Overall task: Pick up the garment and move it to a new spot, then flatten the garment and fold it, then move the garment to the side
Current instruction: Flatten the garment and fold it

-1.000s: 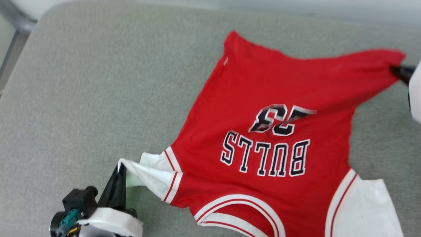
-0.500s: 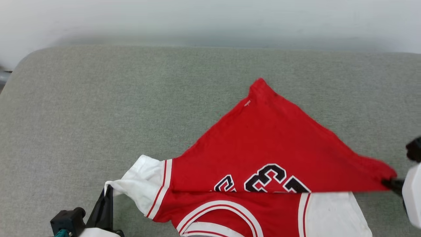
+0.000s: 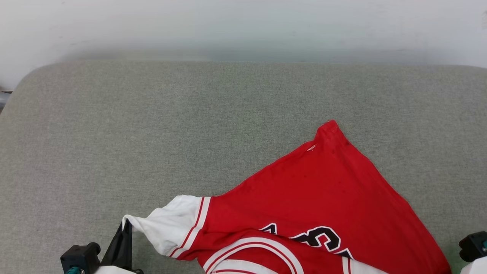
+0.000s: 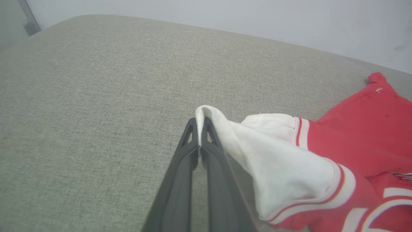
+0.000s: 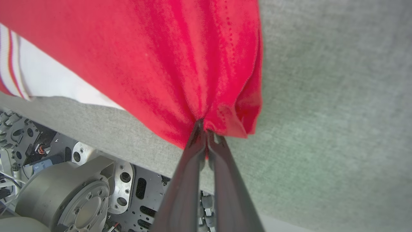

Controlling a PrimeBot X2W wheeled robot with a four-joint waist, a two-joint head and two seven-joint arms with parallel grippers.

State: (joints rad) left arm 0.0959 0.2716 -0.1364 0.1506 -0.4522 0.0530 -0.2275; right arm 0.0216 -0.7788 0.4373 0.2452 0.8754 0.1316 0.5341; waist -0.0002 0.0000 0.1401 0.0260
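The garment [image 3: 323, 190], a red jersey with white sleeves, lies at the near right of the grey pad. Its lower body is folded back towards me, so just part of the black "23" [image 3: 319, 238] shows. My left gripper [image 3: 125, 227] stands at the lower left, shut on the tip of the white sleeve [image 3: 167, 224]. In the left wrist view the gripper [image 4: 200, 122] pinches that sleeve edge [image 4: 209, 112]. In the right wrist view my right gripper [image 5: 203, 125] is shut on a bunched red hem corner [image 5: 225, 106], held above the pad's near edge.
The grey-green padded surface [image 3: 152, 133] stretches bare to the left and far side, with a pale wall [image 3: 243, 26] behind it. My right arm's dark wrist part [image 3: 471, 245] sits at the lower right. Below the pad's near edge is the robot's base [image 5: 80, 193].
The right gripper has drawn the red hem corner towards the near edge, folding the body over the lettering. The head view has tilted up. The left gripper has kept its hold on the sleeve.
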